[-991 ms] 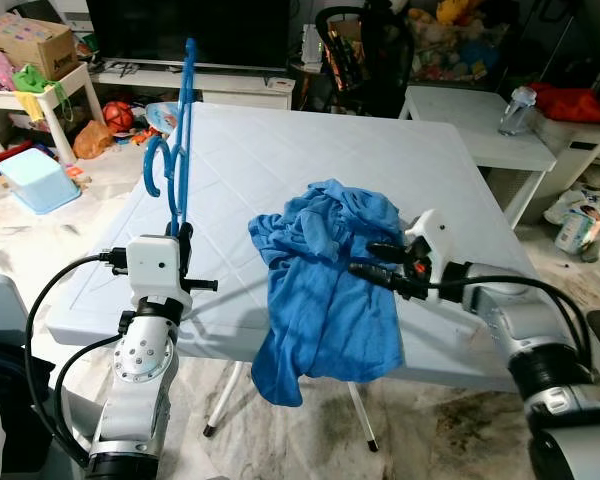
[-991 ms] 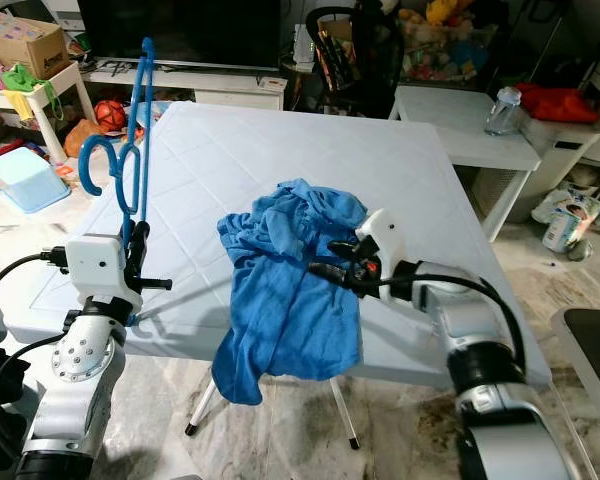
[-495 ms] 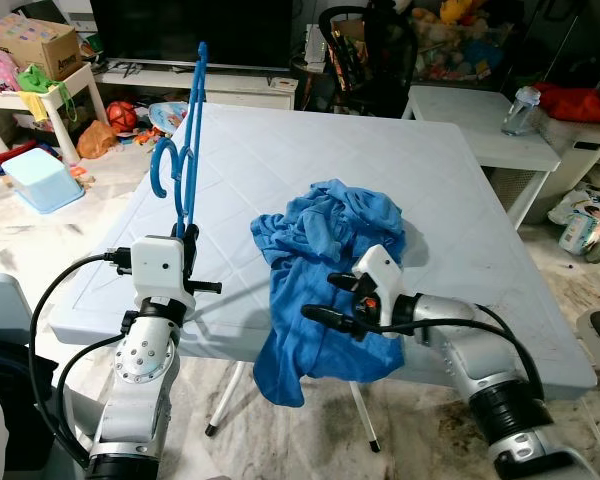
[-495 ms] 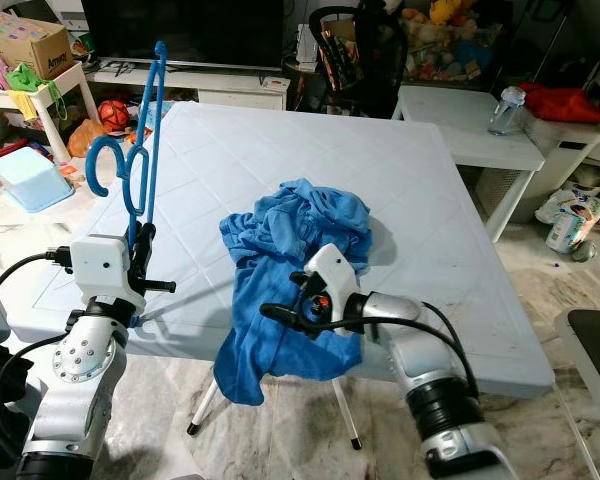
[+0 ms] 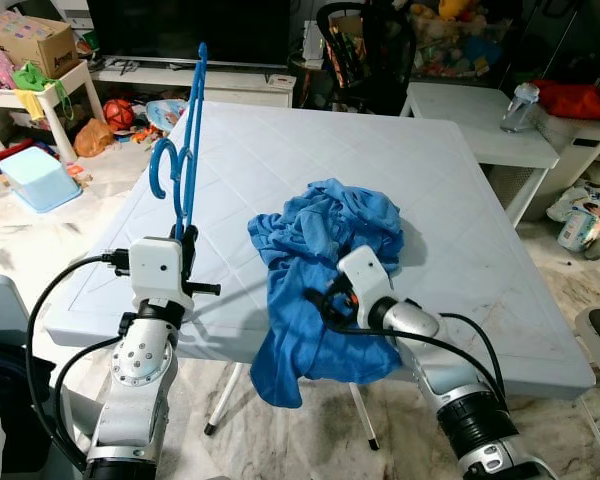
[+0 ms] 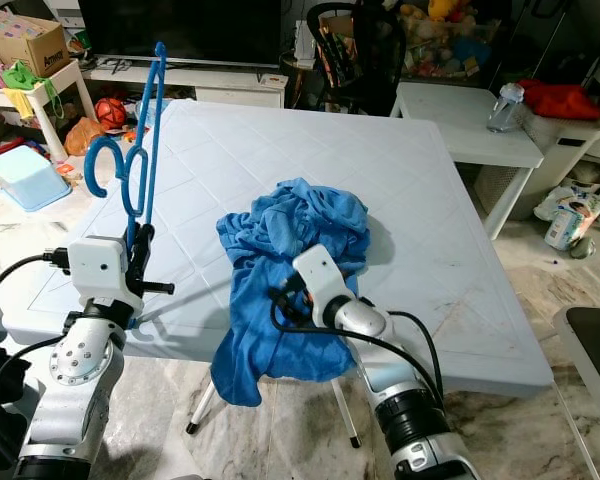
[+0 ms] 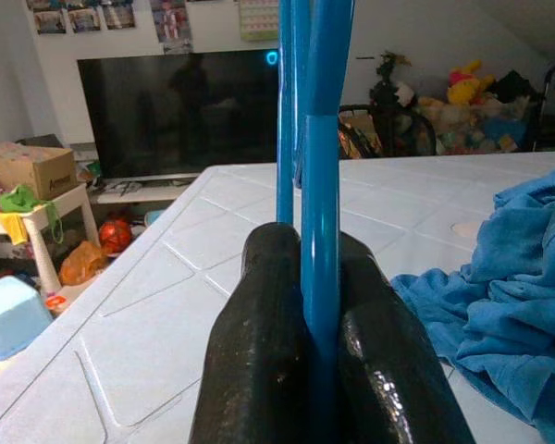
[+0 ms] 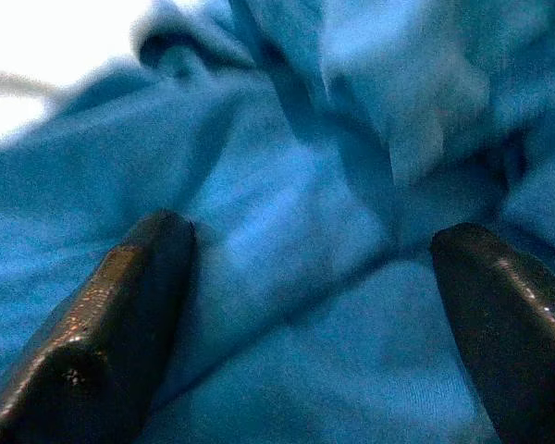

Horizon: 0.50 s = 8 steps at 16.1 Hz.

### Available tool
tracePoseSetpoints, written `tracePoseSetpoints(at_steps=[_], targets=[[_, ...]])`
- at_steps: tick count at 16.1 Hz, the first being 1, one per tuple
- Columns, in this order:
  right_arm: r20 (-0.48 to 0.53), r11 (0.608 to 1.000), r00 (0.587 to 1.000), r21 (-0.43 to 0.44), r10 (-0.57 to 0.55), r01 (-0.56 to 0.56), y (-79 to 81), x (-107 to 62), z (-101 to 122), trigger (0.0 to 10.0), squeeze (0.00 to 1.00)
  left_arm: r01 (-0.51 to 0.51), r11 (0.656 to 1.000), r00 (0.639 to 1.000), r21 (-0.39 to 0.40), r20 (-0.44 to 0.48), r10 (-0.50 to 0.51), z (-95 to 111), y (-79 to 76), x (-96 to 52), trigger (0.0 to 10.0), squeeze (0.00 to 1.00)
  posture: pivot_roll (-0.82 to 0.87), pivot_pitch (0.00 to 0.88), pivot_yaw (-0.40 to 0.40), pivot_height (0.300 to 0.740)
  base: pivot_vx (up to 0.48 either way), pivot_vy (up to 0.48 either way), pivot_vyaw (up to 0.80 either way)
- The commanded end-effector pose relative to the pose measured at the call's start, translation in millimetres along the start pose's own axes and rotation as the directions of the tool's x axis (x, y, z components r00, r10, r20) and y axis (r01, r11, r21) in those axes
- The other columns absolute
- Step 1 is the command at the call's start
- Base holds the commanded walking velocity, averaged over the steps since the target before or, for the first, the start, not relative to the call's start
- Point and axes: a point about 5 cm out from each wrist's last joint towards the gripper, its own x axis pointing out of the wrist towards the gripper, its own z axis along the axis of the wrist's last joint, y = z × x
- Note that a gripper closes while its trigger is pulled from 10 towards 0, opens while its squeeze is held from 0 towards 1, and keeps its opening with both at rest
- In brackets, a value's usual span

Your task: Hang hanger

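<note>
A blue plastic hanger (image 5: 185, 140) stands upright at the table's left front, held by its lower bar in my left gripper (image 5: 183, 240), which is shut on it; the left wrist view has the blue bar (image 7: 320, 231) pinched between the black fingers (image 7: 259, 351). A crumpled blue shirt (image 5: 325, 270) lies mid-table and drapes over the front edge. My right gripper (image 5: 320, 300) is open and pressed against the shirt near the table edge; in the right wrist view its fingers (image 8: 120, 314) spread wide over blue cloth (image 8: 305, 277).
The white quilted table (image 5: 280, 150) takes up the middle. Behind it are a TV stand (image 5: 230, 80), an office chair (image 5: 370, 50) and a white side table (image 5: 480, 120) with a bottle (image 5: 518, 108). A blue bin (image 5: 35, 180) and toys lie on the floor at left.
My right gripper has swung from the shirt's right side across to its front, nosing into the cloth at the table edge. The left gripper and hanger have hardly moved.
</note>
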Motion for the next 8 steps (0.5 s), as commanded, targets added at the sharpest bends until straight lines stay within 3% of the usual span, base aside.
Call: tracePoseSetpoints(at_steps=[1,2,8], targets=[[-0.051,1.0,0.998,-0.007,-0.025,0.025,-4.0,-1.2,-10.0,0.0,0.04,0.012,1.0,0.994,-0.017,-0.105,-0.014,-19.6,-3.8,-6.7,10.0,0.0,0.01,0.0,-0.07,0.74,0.0,0.0,0.0],[-0.077,0.999,0.996,-0.006,-0.039,0.038,-5.6,-0.8,-15.1,0.0,0.0,0.012,1.0,0.994,-0.017,-0.106,-0.014,-19.7,-4.1,-7.0,10.0,0.0,0.01,0.0,-0.07,0.74,0.0,0.0,0.0],[-0.142,0.998,0.989,-0.042,-0.05,0.044,-10.4,-2.1,-31.6,0.0,0.0,0.043,0.999,0.992,-0.022,-0.115,-0.045,-21.6,-11.1,-10.8,10.0,0.0,0.01,0.0,-0.067,0.74,0.0,0.0,0.0]])
